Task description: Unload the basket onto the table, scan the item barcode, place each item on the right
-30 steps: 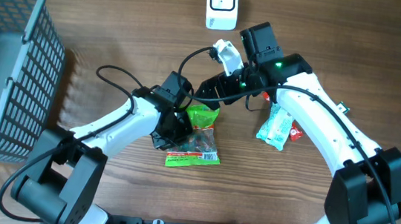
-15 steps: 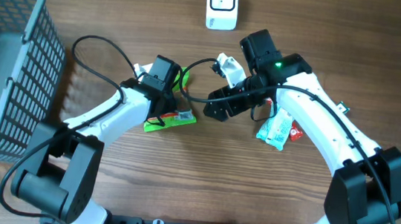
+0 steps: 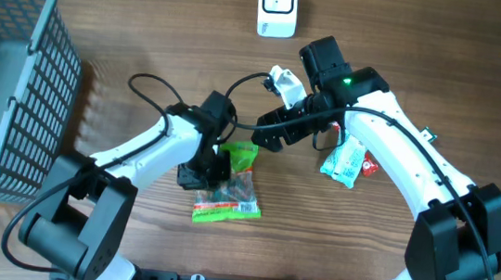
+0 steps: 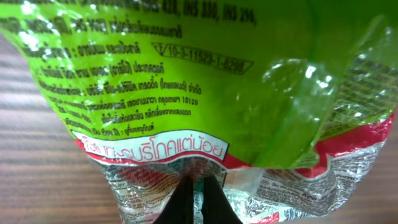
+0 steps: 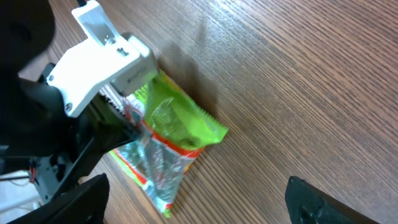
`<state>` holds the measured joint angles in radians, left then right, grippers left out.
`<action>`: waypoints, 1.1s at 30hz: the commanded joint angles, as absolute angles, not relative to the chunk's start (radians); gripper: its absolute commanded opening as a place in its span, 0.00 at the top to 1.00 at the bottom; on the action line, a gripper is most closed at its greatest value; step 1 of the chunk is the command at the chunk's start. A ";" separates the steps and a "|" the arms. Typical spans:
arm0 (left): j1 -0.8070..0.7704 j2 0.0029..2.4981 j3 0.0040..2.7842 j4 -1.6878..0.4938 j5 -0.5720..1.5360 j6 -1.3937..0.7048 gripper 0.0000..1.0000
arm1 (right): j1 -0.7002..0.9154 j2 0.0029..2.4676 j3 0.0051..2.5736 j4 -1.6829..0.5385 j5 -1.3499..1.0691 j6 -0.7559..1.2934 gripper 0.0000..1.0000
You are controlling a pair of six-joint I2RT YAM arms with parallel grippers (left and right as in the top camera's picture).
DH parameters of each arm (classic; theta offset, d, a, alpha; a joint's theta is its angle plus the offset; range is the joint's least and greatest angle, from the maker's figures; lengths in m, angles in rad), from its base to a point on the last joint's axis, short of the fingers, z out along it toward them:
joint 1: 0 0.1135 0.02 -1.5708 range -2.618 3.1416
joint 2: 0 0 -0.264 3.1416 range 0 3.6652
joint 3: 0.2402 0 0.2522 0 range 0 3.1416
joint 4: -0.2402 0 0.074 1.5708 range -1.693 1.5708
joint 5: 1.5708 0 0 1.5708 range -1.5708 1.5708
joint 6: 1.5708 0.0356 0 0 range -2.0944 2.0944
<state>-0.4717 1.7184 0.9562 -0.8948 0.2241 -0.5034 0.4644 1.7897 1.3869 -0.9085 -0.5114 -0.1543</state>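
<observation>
1. The left hand (image 3: pixel 213 167) is pressed together, pinching the clear middle part of the green snack packet (image 3: pixel 232 190). In the left wrist view the two dark fingertips of this hand (image 4: pixel 198 200) meet on that part.
2. The packet (image 4: pixel 186 87) fills that view, with its printed green face toward the lens. The print is small text, and I cannot make out a barcode on it.
3. From the left hand, the packet runs toward 5 o'clock in the overhead view. Its green end is near the hand and the green strip at its other end is farthest out. I cannot tell whether it lies on the table (image 3: pixel 151 18) or hangs just clear of it.
4. The right hand (image 3: pixel 272 133) is at 1 o'clock from the left hand, near it. Its fingers are spread wide and hold nothing. In the right wrist view this hand (image 5: pixel 196 193) looks down on the packet (image 5: pixel 177 127), apart from it.
5. The white scanner (image 3: pixel 277 5) stands at 12 o'clock, at the far table edge, well apart from the packet.
6. A pale packet (image 3: pixel 344 159) lies at 3 o'clock, under the right arm.
7. A grey basket (image 3: pixel 52 73) sits at 9 o'clock.
</observation>
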 commanded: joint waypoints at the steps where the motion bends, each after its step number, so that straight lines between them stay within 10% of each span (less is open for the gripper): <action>1: -0.475 1.683 1.075 -1.011 0.110 -0.485 0.96 | 0.474 1.810 1.379 -0.918 -0.505 -0.233 0.08; 4: -0.442 1.639 1.172 -1.030 0.106 -0.514 0.85 | 0.474 1.810 1.379 -0.916 -0.505 -0.233 0.07; 6: -0.406 1.629 1.198 -0.974 0.106 -0.524 0.48 | 0.474 1.810 1.379 -0.911 -0.505 -0.233 0.07; 10: -0.319 1.674 1.198 -0.942 0.030 -0.598 0.35 | 0.474 1.810 1.379 -0.910 -0.505 -0.233 0.07; 11: -0.297 1.695 1.197 -0.954 0.014 -0.616 0.36 | 0.474 1.810 1.379 -0.911 -0.505 -0.232 0.07; 14: -0.242 1.765 1.196 -0.970 0.009 -0.623 0.93 | 0.474 1.810 1.379 -0.909 -0.505 -0.233 0.07; 33: -0.492 1.971 1.197 -0.722 0.379 -0.633 0.96 | 0.434 1.810 1.379 -0.966 -0.342 -0.136 0.03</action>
<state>-0.4992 1.9636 1.2015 -0.6914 0.3702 -0.6273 0.4637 1.7897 1.3842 -0.9443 -0.4026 -0.1772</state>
